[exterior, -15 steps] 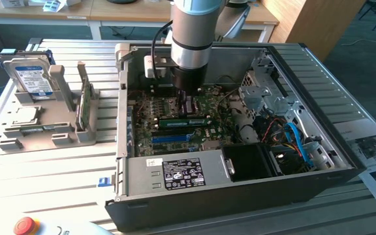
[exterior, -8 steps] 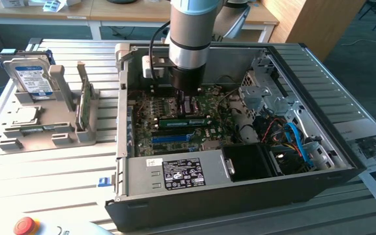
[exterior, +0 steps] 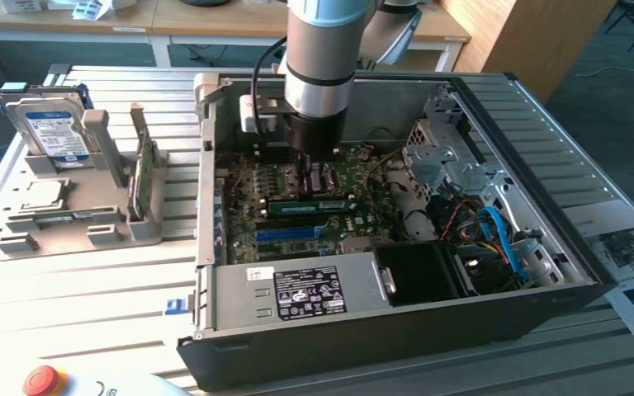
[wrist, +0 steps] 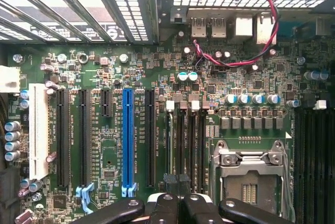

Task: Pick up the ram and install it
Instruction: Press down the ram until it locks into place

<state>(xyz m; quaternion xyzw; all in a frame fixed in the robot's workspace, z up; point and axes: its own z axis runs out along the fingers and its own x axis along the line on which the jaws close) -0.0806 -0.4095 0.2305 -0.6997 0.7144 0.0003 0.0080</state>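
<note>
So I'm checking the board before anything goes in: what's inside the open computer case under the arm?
Inside the case: a green motherboard with a blue slot, black slots, an empty processor socket and blue cables. The arm hides part of the board.

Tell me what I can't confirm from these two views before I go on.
- Exterior view: the arm hides the slots under the fingers.
- Exterior view: the green stick on the motherboard is too small to tell whether it is seated.
</note>
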